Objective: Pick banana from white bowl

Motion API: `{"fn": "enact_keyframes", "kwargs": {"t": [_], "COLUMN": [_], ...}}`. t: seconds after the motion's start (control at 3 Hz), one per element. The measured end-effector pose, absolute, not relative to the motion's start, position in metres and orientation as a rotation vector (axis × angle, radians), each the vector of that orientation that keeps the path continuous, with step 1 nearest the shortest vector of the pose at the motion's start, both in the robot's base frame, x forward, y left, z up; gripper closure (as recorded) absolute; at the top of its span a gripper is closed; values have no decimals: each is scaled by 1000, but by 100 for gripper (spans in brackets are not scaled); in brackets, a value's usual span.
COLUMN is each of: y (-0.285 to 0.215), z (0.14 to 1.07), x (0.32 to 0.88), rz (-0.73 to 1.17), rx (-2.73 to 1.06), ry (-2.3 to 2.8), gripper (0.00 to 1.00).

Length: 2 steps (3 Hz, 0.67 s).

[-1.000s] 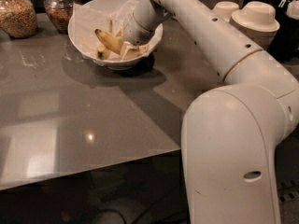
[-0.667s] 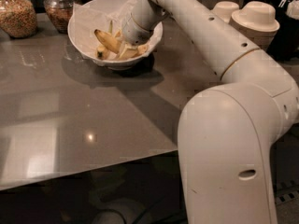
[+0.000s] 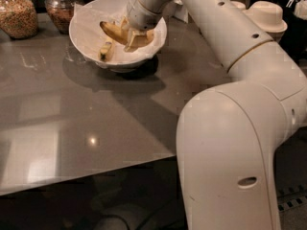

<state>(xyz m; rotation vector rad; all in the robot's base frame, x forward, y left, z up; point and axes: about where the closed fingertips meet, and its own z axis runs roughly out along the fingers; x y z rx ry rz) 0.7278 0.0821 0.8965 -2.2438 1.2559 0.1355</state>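
Observation:
The white bowl [image 3: 86, 20], lined with crumpled white paper, stands at the back of the grey table. My gripper [image 3: 135, 38] reaches down into its right half from the wrist above. It is shut on the banana [image 3: 113, 31], a long yellow speckled one that sticks out to the left of the fingers and is raised off the lining. A short stubby banana piece [image 3: 105, 50] lies apart on the lining, below and left of the gripper.
Two glass jars of cereal [image 3: 17, 16] [image 3: 60, 8] stand at the back left, a third behind the bowl. Upturned paper bowls [image 3: 266, 13] are stacked at the back right. My arm's big white body fills the right foreground. The table's [image 3: 72, 128] front edge runs near the bottom.
The banana has risen from the lining with my gripper and now points up-left. The short piece beneath it has come into clear view. The bowl has not moved.

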Motion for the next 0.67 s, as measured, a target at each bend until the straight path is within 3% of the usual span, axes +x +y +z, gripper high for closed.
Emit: {"fn": "enact_keyframes", "kwargs": {"t": [0.33, 0.67], "y": [69, 46], "z": [933, 949], "x": [718, 695], "rz": [56, 163], "rx": [-2291, -2230], "ry": [1195, 1237], "gripper": [100, 100]}}
